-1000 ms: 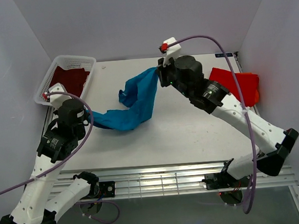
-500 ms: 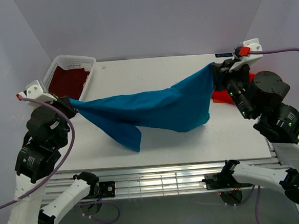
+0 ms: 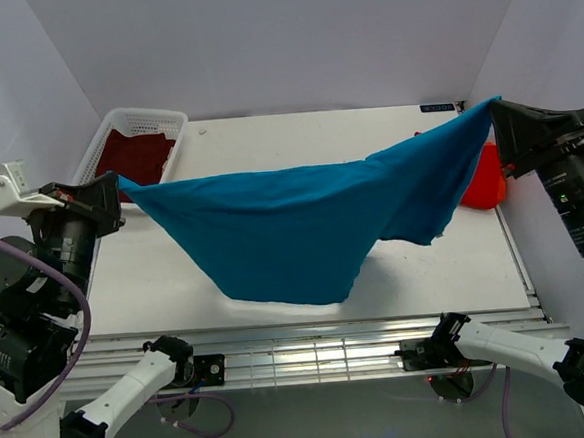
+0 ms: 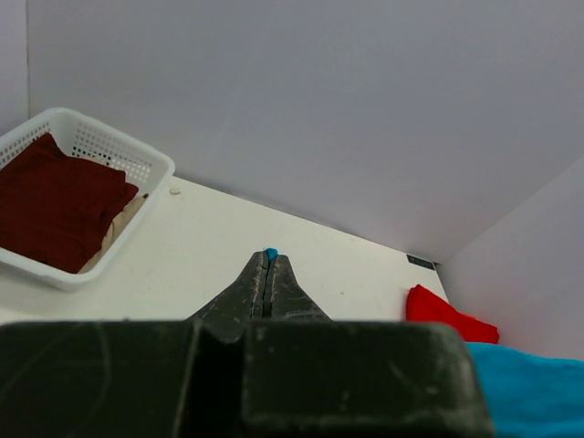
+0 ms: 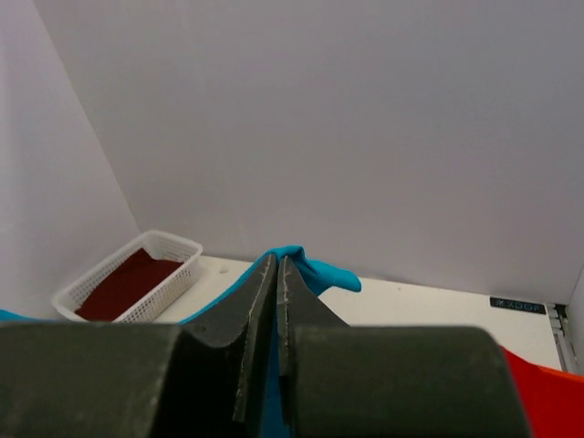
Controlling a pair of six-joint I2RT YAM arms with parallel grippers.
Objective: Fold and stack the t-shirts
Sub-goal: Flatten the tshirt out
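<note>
From above, the teal-blue t-shirt (image 3: 283,230) is seen stretched over the desk (image 3: 267,141), 1 corner pinched in the left hand (image 3: 112,183), another in the right hand (image 3: 495,115). The maroon t-shirt (image 3: 135,153) lies in the basket (image 3: 172,117), the red-orange t-shirt (image 3: 481,180) at the desk's right edge. In each wrist view, teal cloth is clamped between closed fingers (image 4: 290,287).

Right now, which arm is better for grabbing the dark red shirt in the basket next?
The left, probably. The left gripper is right beside the basket holding the dark red shirt; the right gripper is far across, by the red shirt. Both are clamped on the blue shirt.
</note>
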